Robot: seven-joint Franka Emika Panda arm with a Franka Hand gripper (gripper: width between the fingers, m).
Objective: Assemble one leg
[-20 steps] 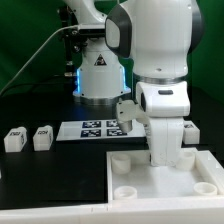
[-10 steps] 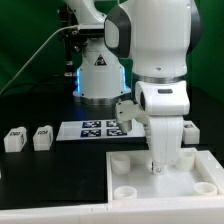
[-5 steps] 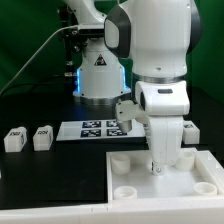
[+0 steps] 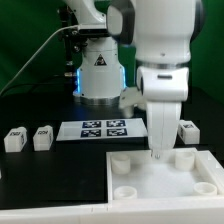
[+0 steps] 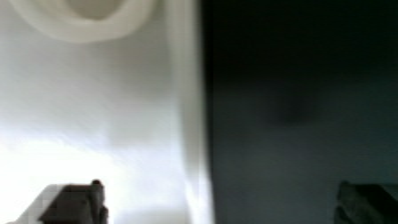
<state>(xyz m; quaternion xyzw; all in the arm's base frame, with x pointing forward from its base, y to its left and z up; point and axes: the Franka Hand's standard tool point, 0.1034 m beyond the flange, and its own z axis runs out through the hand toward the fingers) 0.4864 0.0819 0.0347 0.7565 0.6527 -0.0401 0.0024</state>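
Three legs in view: one leg (image 4: pixel 13 139) and a second leg (image 4: pixel 41 137) stand side by side at the exterior view's left, and a third leg (image 4: pixel 187 129) stands right of the arm. The gripper (image 4: pixel 155 153) hangs over the white panel (image 4: pixel 160 182) with its fingers (image 5: pixel 71 205) spread and empty. The arm is just right of the marker board (image 4: pixel 98 128).

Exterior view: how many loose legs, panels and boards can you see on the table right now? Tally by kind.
Legs: 3 (two at the exterior view's left, one at its right)
White panel with round sockets: 1
Marker board: 1
Total: 5
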